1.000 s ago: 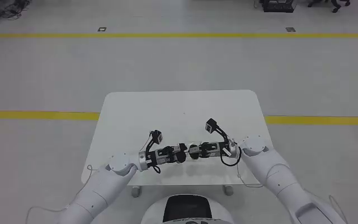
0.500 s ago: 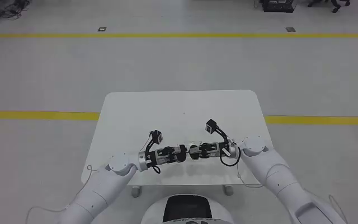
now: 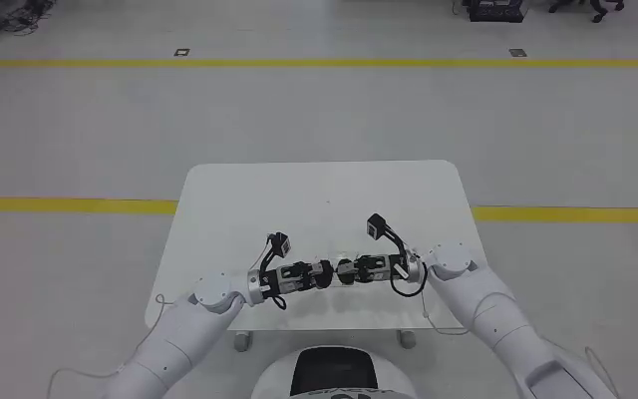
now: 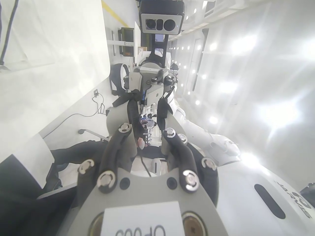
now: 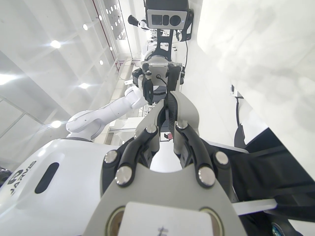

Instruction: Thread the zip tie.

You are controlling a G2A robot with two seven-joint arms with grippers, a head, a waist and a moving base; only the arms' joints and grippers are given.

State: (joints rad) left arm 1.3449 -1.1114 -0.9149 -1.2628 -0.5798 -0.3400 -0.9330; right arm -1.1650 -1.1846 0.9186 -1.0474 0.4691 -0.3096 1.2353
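Barely anything shifting since earlier frame; left gripper (image 3: 330,271) facing right gripper (image 3: 348,269) tip to tip over near half of table (image 3: 229,199); left fingers (image 4: 120,119) standing apart, right fingers (image 5: 187,110) pressing together; zip tie too small to make out.

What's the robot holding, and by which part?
Cannot tell. The right gripper is pinched shut, but anything between its tips is too thin to see. The left gripper is open.

The right gripper (image 5: 167,103), jaws together, faces the left gripper (image 5: 160,86), jaws apart.
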